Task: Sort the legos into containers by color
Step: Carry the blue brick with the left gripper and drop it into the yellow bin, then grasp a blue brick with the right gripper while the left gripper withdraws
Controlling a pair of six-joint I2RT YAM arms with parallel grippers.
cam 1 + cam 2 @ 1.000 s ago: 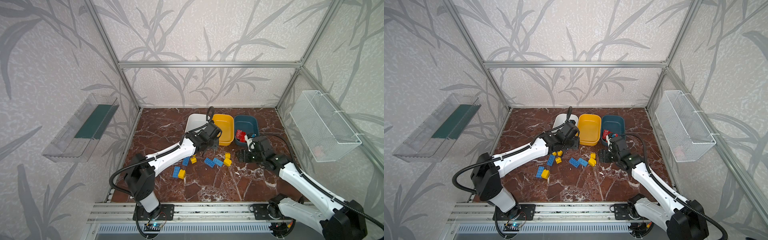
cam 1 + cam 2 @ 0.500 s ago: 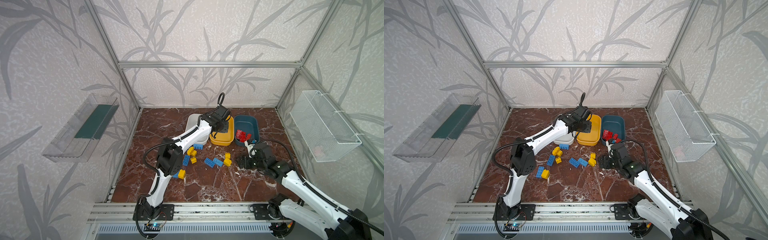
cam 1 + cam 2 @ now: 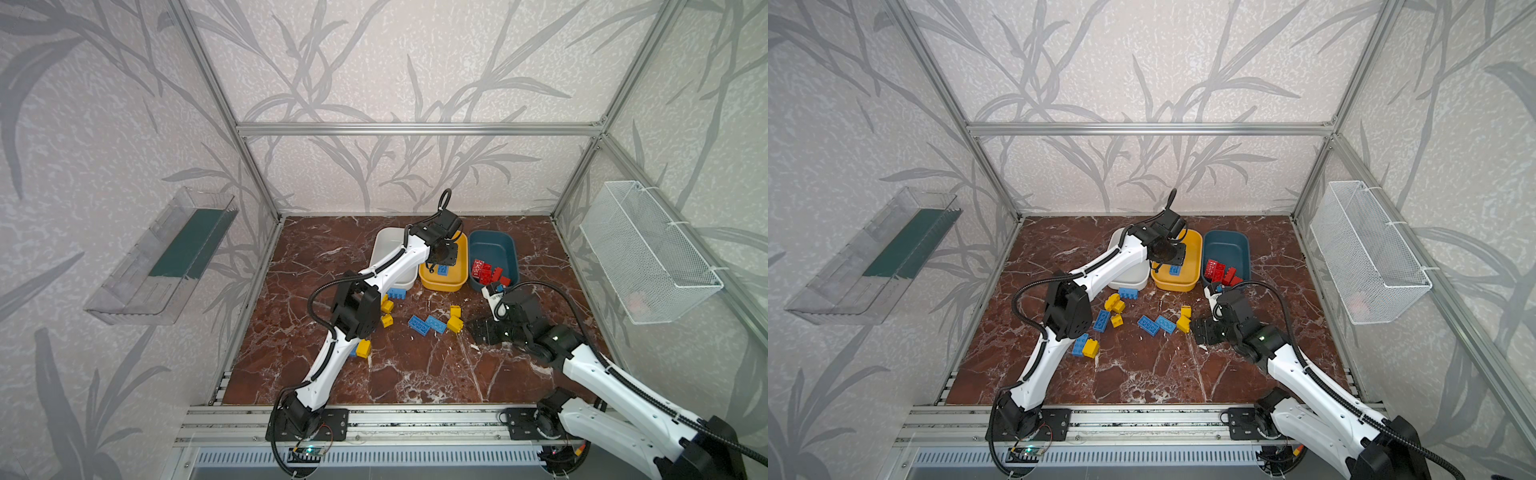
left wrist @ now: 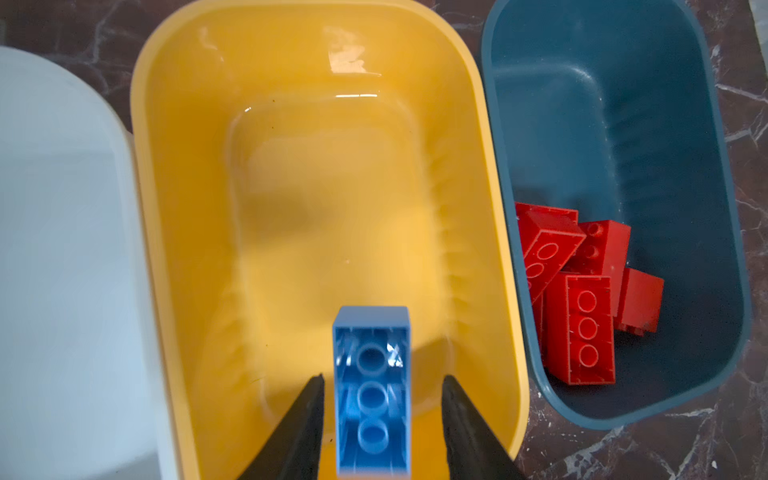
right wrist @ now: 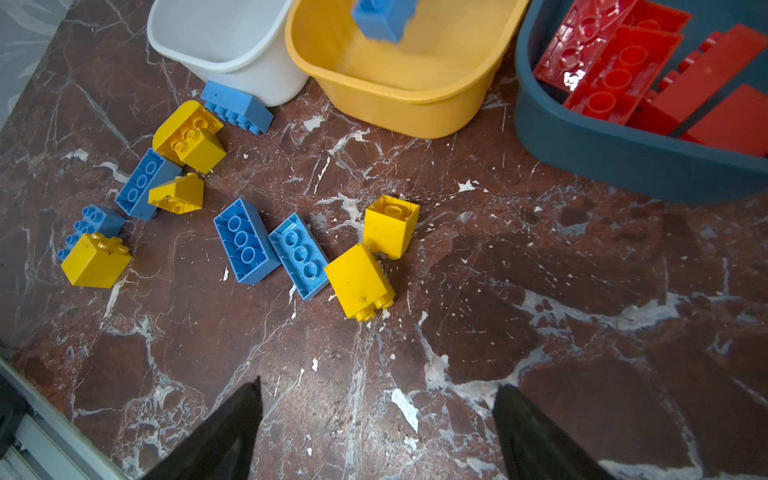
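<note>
My left gripper (image 4: 382, 376) hangs over the yellow container (image 4: 139, 174), open. A blue lego (image 4: 371, 386) is between its fingers with a gap on each side, blurred in the right wrist view (image 5: 382, 18). In both top views this lego (image 3: 443, 270) (image 3: 1174, 270) shows inside the yellow container (image 3: 440, 286). Several red legos (image 4: 582, 291) lie in the teal container (image 3: 494, 245). The white container (image 3: 386, 249) looks bare. Blue legos (image 5: 270, 249) and yellow legos (image 5: 359, 280) are scattered on the floor. My right gripper (image 5: 376, 384) is open and empty above the floor, just right of them (image 3: 482, 330).
A white wire basket (image 3: 648, 253) hangs on the right wall and a clear tray (image 3: 166, 257) on the left wall. One blue lego (image 5: 237, 106) leans against the white container's front. The left arm's elbow (image 3: 355, 307) stands over the left group of legos.
My left gripper carried a blue lego from the floor pile to over the yellow container and opened. My right gripper drew back from the teal container toward the front.
</note>
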